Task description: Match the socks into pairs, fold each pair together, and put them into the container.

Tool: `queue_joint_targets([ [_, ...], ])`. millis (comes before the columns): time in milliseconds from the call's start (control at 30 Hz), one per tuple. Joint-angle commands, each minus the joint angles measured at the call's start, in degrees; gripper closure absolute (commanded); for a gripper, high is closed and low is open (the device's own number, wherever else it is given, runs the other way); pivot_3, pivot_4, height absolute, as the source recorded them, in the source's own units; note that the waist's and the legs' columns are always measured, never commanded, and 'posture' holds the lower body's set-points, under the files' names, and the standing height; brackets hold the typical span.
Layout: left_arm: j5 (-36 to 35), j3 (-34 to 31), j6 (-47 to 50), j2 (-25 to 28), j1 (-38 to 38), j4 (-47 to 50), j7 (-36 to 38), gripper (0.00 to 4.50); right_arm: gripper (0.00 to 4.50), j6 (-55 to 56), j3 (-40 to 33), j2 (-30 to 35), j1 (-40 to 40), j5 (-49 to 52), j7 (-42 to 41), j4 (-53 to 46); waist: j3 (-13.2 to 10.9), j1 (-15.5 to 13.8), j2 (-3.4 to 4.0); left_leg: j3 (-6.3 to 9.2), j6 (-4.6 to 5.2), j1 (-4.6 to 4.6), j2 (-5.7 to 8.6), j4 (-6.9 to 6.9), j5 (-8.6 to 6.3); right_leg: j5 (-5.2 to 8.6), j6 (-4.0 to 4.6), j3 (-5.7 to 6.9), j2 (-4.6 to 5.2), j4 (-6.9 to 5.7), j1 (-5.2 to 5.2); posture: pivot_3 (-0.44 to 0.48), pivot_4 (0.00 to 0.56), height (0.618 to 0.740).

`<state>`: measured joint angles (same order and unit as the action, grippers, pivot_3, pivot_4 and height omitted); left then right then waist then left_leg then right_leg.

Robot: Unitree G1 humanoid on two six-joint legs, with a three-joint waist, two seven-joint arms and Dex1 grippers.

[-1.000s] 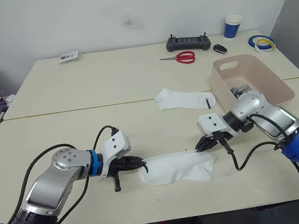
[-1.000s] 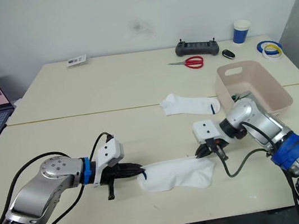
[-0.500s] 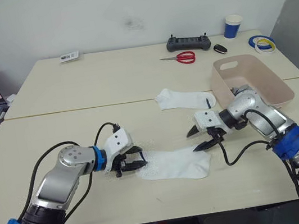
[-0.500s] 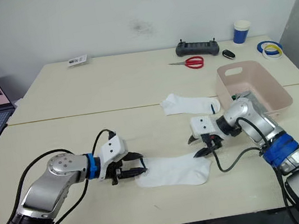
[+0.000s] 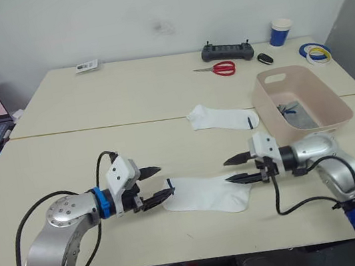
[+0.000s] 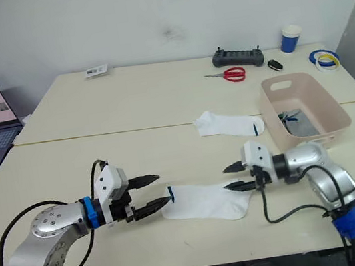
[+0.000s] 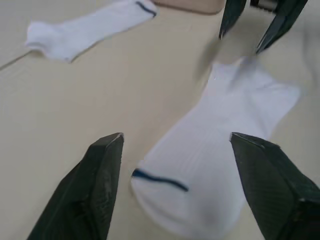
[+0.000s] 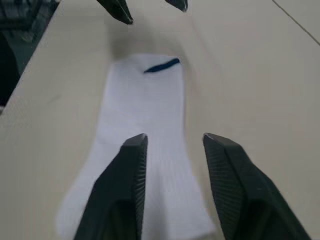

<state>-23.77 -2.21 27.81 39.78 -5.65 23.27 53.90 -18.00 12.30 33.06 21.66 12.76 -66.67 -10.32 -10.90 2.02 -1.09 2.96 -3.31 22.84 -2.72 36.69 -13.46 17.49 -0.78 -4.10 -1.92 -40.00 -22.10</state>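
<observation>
A white sock (image 5: 206, 194) lies flat and stretched out on the tabletop (image 5: 158, 95), its dark-marked end toward the left end effector (image 5: 157, 185) and its broader end toward the right end effector (image 5: 236, 169). Both end effectors have their fingers apart and hold nothing; each hovers just off one end of the sock, the left at its 9 o'clock, the right at its 3 o'clock. A second white sock (image 5: 221, 117) lies toward 12 o'clock from the first, well apart from it and just beside the pink container (image 5: 334, 108), which sits at about 2 o'clock from the near sock and already has some grey fabric inside.

The sock looks thin, limp and very light: it will sag and drape from whatever point is pinched, and it will not keep a fold unless pressed down. It may slide on the smooth tabletop instead of lifting if the fingers only graze it. The sensible holds are the two ends, with a fingertip slipped under the edge near the dark stripe (image 7: 159, 180) and at the cuff end, so both layers of fabric are caught. Pinching only the top layer risks the sock opening or slipping free.
</observation>
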Motion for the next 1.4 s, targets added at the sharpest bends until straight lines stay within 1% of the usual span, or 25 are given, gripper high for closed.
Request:
queue_joint_targets([
  [33, 2.47, 3.31, -2.18, -1.24, 0.35, 1.88, -2.05, 2.45, 4.02, 0.83, 1.76, -1.49, -0.52, -0.95, 2.66, -1.92, 0.01, 0.10, -0.01, -0.03, 0.00, -0.03, 0.01, 0.00, 0.00, -0.03, -0.02, -0.01, -0.01, 0.00, 0.03, 0.000, 0.150, 0.740],
  [67, 3.53, 4.69, -2.63, -2.05, 0.25, 1.65, -3.01, 2.76, 4.37, 1.64, 2.79, -2.02, -0.89, -1.94, 3.39, -1.34, 0.01, 0.10, -0.01, -0.04, 0.00, -0.05, 0.01, 0.02, 0.00, -0.03, -0.02, -0.01, -0.04, 0.01, 0.04, 0.000, 0.150, 0.740],
  [100, 4.82, 6.35, -3.05, -3.07, 0.21, 1.07, -4.12, 3.10, 4.50, 2.37, 3.86, -2.62, -1.24, -3.13, 4.35, -0.38, 0.01, 0.05, -0.01, -0.04, 0.00, -0.03, 0.02, 0.02, 0.00, -0.02, -0.02, -0.01, -0.06, 0.01, 0.04, 0.000, 0.150, 0.740],
  [233, 8.38, 9.93, -3.20, -6.55, 0.31, -1.74, -8.31, 4.41, 4.50, 4.57, 6.03, -3.42, -2.48, -6.05, 6.50, 2.87, 0.02, -0.16, -0.01, -0.05, 0.00, 0.05, 0.04, 0.02, 0.00, 0.00, -0.03, -0.01, -0.07, 0.05, 0.01, 0.000, 0.150, 0.740],
  [333, 10.85, 11.53, -2.47, -8.08, 0.98, -3.85, -11.09, 4.46, 4.50, 6.82, 6.96, -2.20, -3.80, -8.17, 6.69, 4.72, 0.02, -0.18, -0.01, -0.03, 0.00, 0.08, 0.05, 0.02, 0.00, 0.00, -0.03, 0.00, -0.06, 0.06, -0.01, 0.000, 0.150, 0.740],
  [400, 12.51, 11.83, -2.19, -7.61, 2.09, -5.07, -12.23, 4.46, 4.50, 7.45, 6.74, -1.06, -4.87, -8.58, 6.59, 5.34, 0.02, -0.16, -0.01, -0.02, 0.01, 0.07, 0.04, 0.02, 0.00, 0.00, -0.03, 0.00, -0.07, 0.05, -0.02, 0.000, 0.150, 0.740],
  [500, 13.38, 10.67, -1.64, -5.76, 4.60, -5.83, -12.50, 4.46, 4.50, 9.09, 5.90, 1.33, -6.38, -8.81, 6.20, 6.07, 0.10, -0.15, -0.02, -0.02, 0.01, 0.01, 0.03, 0.02, 0.00, 0.00, -0.03, -0.01, -0.06, 0.04, 0.02, 0.000, 0.150, 0.740],
  [633, 11.87, 7.53, -0.87, -4.61, 6.23, -5.81, -12.74, 4.46, 4.50, 10.84, 4.44, 3.81, -7.64, -8.36, 6.59, 7.50, 0.17, -0.13, -0.04, -0.03, 0.01, -0.22, 0.03, 0.00, 0.00, 0.02, 0.00, -0.02, -0.06, 0.06, 0.25, 0.000, 0.150, 0.740],
  [733, 9.21, 5.05, 0.35, -4.73, 6.93, -5.03, -12.43, 4.46, 4.50, 12.21, 3.35, 5.23, -8.43, -8.23, 6.56, 8.40, 0.18, -0.13, -0.04, -0.03, 0.01, -0.34, 0.03, -0.01, -0.01, 0.04, 0.02, -0.03, -0.05, 0.07, 0.36, 0.000, 0.150, 0.740],
  [833, 3.16, 1.27, 2.63, -6.30, 7.16, -2.15, -11.98, 4.46, 4.50, 10.87, 1.62, 5.57, -9.22, -5.49, 6.22, 6.24, 0.19, -0.14, -0.05, -0.02, 0.01, -0.33, 0.02, -0.01, -0.01, 0.04, 0.02, -0.03, -0.04, 0.07, 0.38, 0.000, 0.150, 0.740],
  [900, 0.06, -1.42, 3.81, -6.54, 7.36, -0.14, -11.94, 4.46, 4.50, 6.92, -0.80, 5.07, -9.28, -1.87, 6.78, 2.66, 0.18, -0.14, -0.05, 0.00, 0.01, -0.29, 0.02, -0.01, -0.01, 0.05, 0.02, -0.02, -0.04, 0.08, 0.36, 0.000, 0.150, 0.740],
  [1000, -1.90, -5.74, 3.82, -5.15, 8.71, 0.07, -11.54, 4.46, 4.50, 1.22, -5.00, 6.25, -9.80, 2.24, 7.63, -2.38, 0.15, -0.17, -0.03, 0.06, 0.00, -0.13, 0.02, 0.01, -0.01, 0.04, 0.01, -0.03, -0.02, 0.07, 0.24, 0.000, 0.150, 0.740],
  [1033, -2.41, -6.98, 3.79, -4.47, 9.50, -0.37, -10.89, 4.08, 4.12, -0.26, -6.19, 6.82, -10.23, 3.16, 7.77, -3.50, 0.15, -0.16, -0.03, 0.06, 0.00, -0.12, 0.02, 0.01, 0.00, 0.04, 0.01, -0.02, -0.02, 0.07, 0.22, 0.000, 0.150, 0.740],
  [1067, -2.60, -7.87, 3.54, -3.93, 10.21, -0.94, -10.37, 3.87, 3.90, -1.69, -7.19, 7.17, -10.71, 3.93, 8.12, -4.26, 0.15, -0.15, -0.03, 0.06, 0.00, -0.12, 0.02, 0.00, -0.01, 0.04, 0.01, -0.02, -0.01, 0.07, 0.22, 0.000, 0.150, 0.740],
  [1100, -2.76, -8.45, 3.31, -3.60, 10.96, -1.27, -10.05, 3.57, 3.59, -2.71, -8.00, 7.54, -11.33, 4.49, 8.50, -4.79, 0.15, -0.15, -0.03, 0.06, 0.00, -0.13, 0.01, 0.00, -0.01, 0.05, 0.02, -0.02, -0.01, 0.08, 0.22, 0.000, 0.150, 0.740],
  [1200, -2.97, -8.62, 3.15, -4.35, 12.14, -1.48, -10.70, 2.67, 2.61, -4.07, -9.48, 7.93, -13.63, 4.56, 10.11, -4.83, 0.14, -0.16, -0.04, 0.08, 0.00, -0.12, 0.01, -0.04, -0.01, 0.07, 0.05, -0.04, 0.03, 0.15, 0.22, 0.000, 0.150, 0.740],
  [1233, -2.84, -7.99, 3.16, -4.85, 12.27, -1.46, -11.03, 2.33, 2.58, -4.96, -9.81, 7.71, -14.35, 4.95, 10.60, -5.00, 0.14, -0.22, -0.05, 0.08, 0.00, -0.10, 0.01, -0.04, -0.01, 0.07, 0.06, -0.05, 0.03, 0.15, 0.20, 0.000, 0.150, 0.740],
  [1400, -0.73, -4.31, 3.06, -6.64, 11.92, -1.70, -12.71, 2.33, 2.58, -9.14, -8.99, 6.81, -16.53, 6.31, 12.32, -7.19, 0.13, -0.16, -0.06, 0.04, 0.00, -0.06, 0.04, -0.01, -0.01, 0.06, 0.03, -0.07, 0.03, 0.14, 0.19, 0.000, 0.150, 0.740],
])
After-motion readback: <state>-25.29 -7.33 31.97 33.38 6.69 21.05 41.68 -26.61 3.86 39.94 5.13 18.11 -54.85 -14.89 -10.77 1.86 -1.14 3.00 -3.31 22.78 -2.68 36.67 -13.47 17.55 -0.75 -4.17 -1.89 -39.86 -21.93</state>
